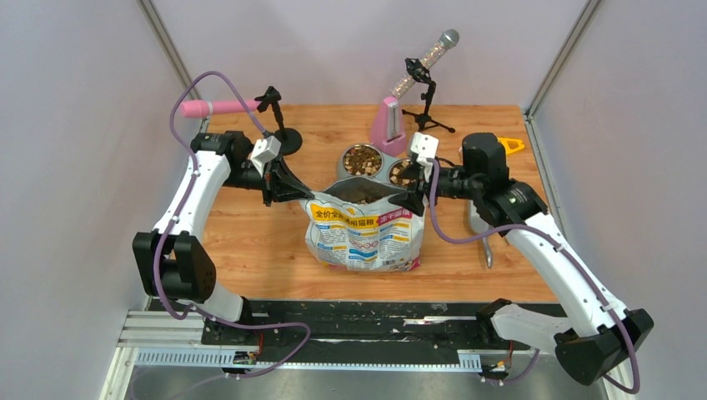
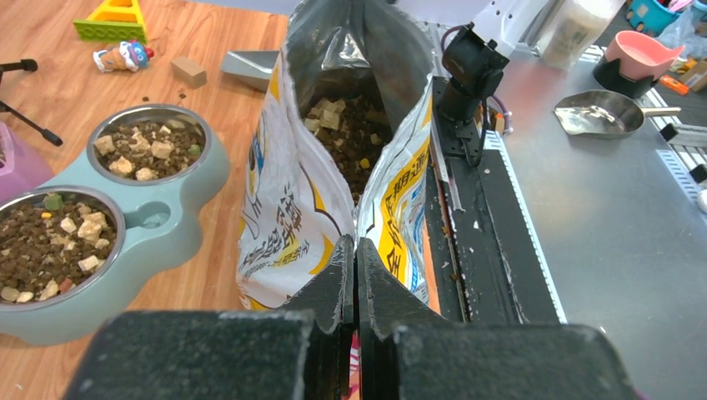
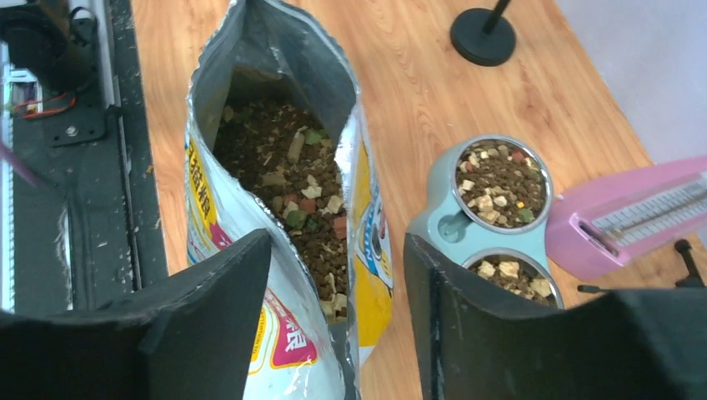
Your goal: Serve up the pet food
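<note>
Pet food in the bag: brown kibble with paler cube chunks (image 3: 292, 192) lies loose inside the open bag, well below its rim.
Pet food in the bowls: the same mix fills both steel bowls, one (image 2: 148, 146) and the other (image 2: 50, 242), up to about rim height.
Bag: the printed bag (image 1: 363, 237) stands upright at the middle of the bench (image 1: 250, 242), its mouth spread wide and its silver lining showing.
Feeder: a pale green double feeder (image 2: 167, 221) holds the two bowls side by side. It sits just behind the bag, on the side away from my bases.
Left tool: my left tool (image 2: 356, 246) is pinched tight on the left end of the bag's mouth, its fingers closed on the folded edge.
Right tool: my right tool (image 3: 338, 242) is spread wide at the right end of the mouth. The bag's edge runs between its fingers, and I cannot tell whether either finger touches it.
Further out: a pink device (image 3: 634, 217) stands just beyond the feeder, and a yellow toy (image 2: 117, 17) lies near the far right corner of the bench.
</note>
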You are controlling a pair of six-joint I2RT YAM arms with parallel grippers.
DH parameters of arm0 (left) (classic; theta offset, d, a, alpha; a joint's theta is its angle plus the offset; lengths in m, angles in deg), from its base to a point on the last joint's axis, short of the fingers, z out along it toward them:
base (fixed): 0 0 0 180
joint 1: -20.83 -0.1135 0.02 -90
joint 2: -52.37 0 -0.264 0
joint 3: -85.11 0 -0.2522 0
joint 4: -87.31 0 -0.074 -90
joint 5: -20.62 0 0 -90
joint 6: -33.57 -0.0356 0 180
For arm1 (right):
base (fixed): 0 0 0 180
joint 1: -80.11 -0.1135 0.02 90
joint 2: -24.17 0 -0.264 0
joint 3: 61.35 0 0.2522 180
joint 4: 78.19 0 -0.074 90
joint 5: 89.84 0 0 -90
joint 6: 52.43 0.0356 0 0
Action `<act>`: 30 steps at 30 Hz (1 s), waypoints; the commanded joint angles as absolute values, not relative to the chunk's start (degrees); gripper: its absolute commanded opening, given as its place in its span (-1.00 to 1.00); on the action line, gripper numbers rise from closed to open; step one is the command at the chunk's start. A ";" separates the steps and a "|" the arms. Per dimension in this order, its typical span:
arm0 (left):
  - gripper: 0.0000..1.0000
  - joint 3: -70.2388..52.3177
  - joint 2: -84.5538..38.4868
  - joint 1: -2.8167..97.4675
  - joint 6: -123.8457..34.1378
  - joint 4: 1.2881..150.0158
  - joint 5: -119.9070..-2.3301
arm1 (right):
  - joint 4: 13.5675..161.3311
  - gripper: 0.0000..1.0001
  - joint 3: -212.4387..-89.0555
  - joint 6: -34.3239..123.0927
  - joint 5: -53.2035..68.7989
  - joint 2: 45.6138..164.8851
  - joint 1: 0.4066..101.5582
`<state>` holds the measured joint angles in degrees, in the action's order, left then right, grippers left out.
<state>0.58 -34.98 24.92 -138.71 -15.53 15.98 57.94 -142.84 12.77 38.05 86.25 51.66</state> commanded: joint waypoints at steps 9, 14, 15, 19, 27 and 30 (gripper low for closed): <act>-0.51 6.42 -36.24 24.13 -135.42 -21.93 27.73 | 41.60 -1.00 -152.76 1.19 48.34 91.14 51.72; 0.99 14.99 -37.85 24.13 -131.16 -21.99 27.78 | 41.58 -1.00 -153.35 1.97 50.10 90.12 51.72; 0.99 19.19 -38.22 24.11 -129.92 -21.92 27.81 | 41.55 -1.00 -153.34 2.19 50.22 89.90 51.70; 1.00 36.26 -42.06 24.13 -130.42 -21.89 27.35 | 42.31 -1.00 -152.92 2.90 50.36 89.40 51.70; 1.00 41.53 -39.05 26.09 -82.56 29.37 2.20 | 43.36 -1.00 -152.11 2.91 46.49 89.40 51.55; 1.00 18.84 -27.81 33.42 -68.18 76.80 -57.16 | 43.23 -1.00 -152.30 3.56 46.48 89.73 51.42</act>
